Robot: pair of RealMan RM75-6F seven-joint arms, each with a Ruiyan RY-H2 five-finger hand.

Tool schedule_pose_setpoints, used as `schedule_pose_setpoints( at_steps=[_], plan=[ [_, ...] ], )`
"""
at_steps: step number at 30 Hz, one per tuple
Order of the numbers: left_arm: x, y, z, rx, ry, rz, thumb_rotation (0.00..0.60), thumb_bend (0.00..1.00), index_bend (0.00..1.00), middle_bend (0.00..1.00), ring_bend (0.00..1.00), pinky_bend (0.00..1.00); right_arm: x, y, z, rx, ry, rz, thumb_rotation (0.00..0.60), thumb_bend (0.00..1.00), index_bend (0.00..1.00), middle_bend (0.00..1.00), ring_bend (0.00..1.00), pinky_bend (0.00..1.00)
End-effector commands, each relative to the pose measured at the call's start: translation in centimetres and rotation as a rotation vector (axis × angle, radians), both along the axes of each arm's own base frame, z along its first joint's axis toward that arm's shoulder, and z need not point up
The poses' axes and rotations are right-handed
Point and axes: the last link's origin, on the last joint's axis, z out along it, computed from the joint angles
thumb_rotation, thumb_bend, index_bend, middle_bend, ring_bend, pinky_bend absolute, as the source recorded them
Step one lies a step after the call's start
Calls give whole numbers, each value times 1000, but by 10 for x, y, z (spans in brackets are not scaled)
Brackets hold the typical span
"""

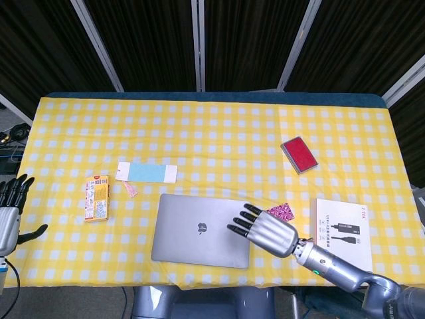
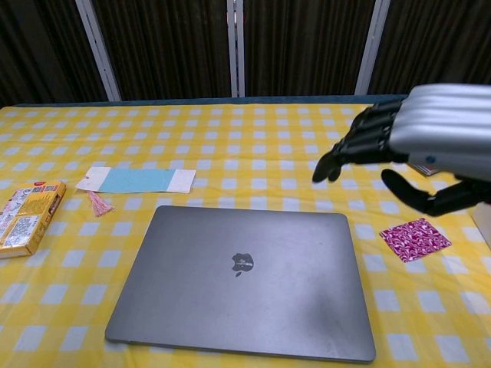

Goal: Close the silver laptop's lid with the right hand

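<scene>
The silver laptop (image 1: 201, 230) (image 2: 242, 279) lies flat near the table's front edge with its lid down and its logo facing up. My right hand (image 1: 264, 230) (image 2: 414, 146) hovers above the laptop's right edge, raised off the lid, fingers spread and holding nothing. My left hand (image 1: 9, 211) hangs off the table's left side, fingers apart and empty; the chest view does not show it.
A pink patterned card (image 1: 280, 211) (image 2: 415, 238) lies right of the laptop. A white box (image 1: 343, 234) sits further right, a red case (image 1: 299, 154) behind it. A blue-and-white strip (image 1: 146, 172) (image 2: 136, 180) and an orange packet (image 1: 97, 198) (image 2: 26, 217) lie at the left.
</scene>
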Motion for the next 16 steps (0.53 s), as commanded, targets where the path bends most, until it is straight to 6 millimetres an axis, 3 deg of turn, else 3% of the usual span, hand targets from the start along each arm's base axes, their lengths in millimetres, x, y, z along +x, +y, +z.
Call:
schedule_pose_setpoints(
  at_steps=[1, 4, 6, 16],
  plan=[
    [3, -4, 1, 1, -4, -21, 600, 0, 0, 0, 0, 0, -57, 1, 56, -295, -78, -136, 600, 102, 159, 189, 224, 78],
    [4, -5, 1, 0, -8, -32, 600, 0, 0, 0, 0, 0, -73, 12, 64, -340, -104, -247, 600, 6, 52, 55, 68, 1],
    [5, -5, 0, 0, -12, -41, 600, 0, 0, 0, 0, 0, -82, 20, 68, -365, -124, -327, 600, 0, 11, 7, 7, 0],
    [5, -7, -1, -17, -31, -54, 600, 0, 0, 0, 0, 0, -112, 50, 75, -411, -226, -574, 600, 0, 0, 0, 0, 0]
  ],
)
